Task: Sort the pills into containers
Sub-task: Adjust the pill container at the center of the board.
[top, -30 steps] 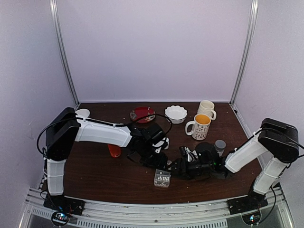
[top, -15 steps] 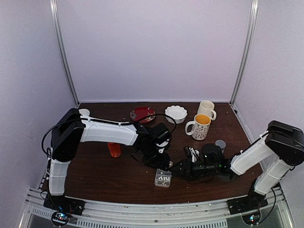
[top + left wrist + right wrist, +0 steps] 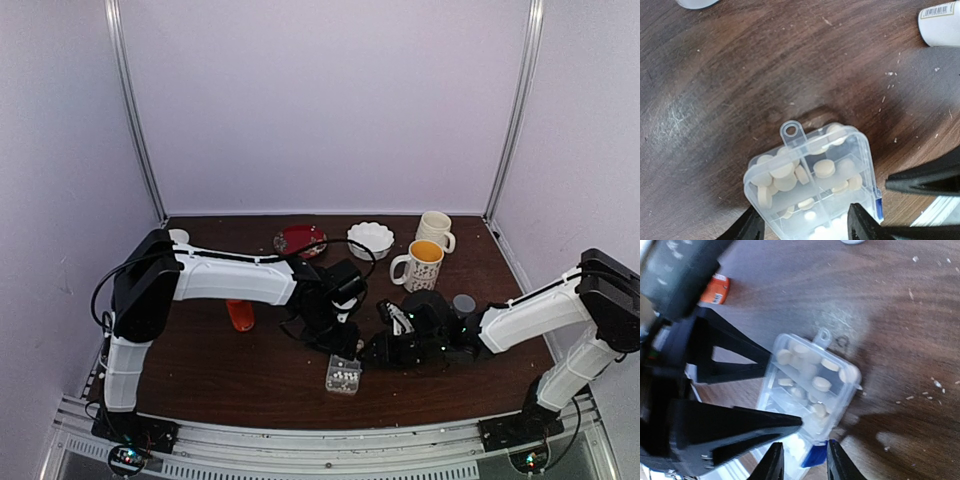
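— What was the bench like from your end?
— A dark brown wood-grain table (image 3: 220, 370), scuffed to a dull shine in places and dusted with pale crumbs (image 3: 888, 74). Plain lilac walls (image 3: 320, 100) closed it in on three sides, with a metal post (image 3: 132, 110) in each back corner.
— And the pill box?
— The pill box (image 3: 342, 376) lay flat near the front edge, between my two arms. Beige pills (image 3: 824, 167) showed through its clear cells (image 3: 805, 202).
— Grippers?
— My left gripper (image 3: 807, 227) was part open, with one finger beside the box and the other over its top. My right gripper (image 3: 805, 462) had its fingers drawn close on either side of the blue clasp (image 3: 815, 456) at the box's corner. I couldn't tell whether they pinched it.
— Anything else about?
— A red dish (image 3: 300, 240), a white bowl (image 3: 370, 240) and two mugs (image 3: 418, 266) stood along the back, and an orange bottle (image 3: 240, 316) at the left.
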`<action>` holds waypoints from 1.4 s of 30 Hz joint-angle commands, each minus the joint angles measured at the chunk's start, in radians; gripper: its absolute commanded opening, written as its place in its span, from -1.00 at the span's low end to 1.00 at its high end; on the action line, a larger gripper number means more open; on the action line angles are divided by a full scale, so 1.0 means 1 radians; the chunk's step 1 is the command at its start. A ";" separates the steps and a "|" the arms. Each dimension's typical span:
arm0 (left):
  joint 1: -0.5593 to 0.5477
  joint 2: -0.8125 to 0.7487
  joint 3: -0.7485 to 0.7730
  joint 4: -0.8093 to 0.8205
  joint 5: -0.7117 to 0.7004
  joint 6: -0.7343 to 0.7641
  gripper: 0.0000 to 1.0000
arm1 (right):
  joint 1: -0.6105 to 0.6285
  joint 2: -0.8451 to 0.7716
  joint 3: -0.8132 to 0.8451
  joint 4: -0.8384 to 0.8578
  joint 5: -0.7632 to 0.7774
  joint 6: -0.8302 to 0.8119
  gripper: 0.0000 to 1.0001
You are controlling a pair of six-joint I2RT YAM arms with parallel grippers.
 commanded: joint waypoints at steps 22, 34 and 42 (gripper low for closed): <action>-0.016 0.091 -0.049 -0.088 -0.079 0.031 0.18 | 0.045 -0.003 0.057 -0.245 0.156 -0.134 -0.26; -0.017 0.091 -0.048 -0.088 -0.077 0.036 0.17 | 0.049 -0.088 0.031 -0.243 0.153 -0.134 -0.85; -0.017 0.099 -0.052 -0.089 -0.063 0.034 0.12 | 0.065 0.018 0.052 -0.204 0.117 -0.120 -0.99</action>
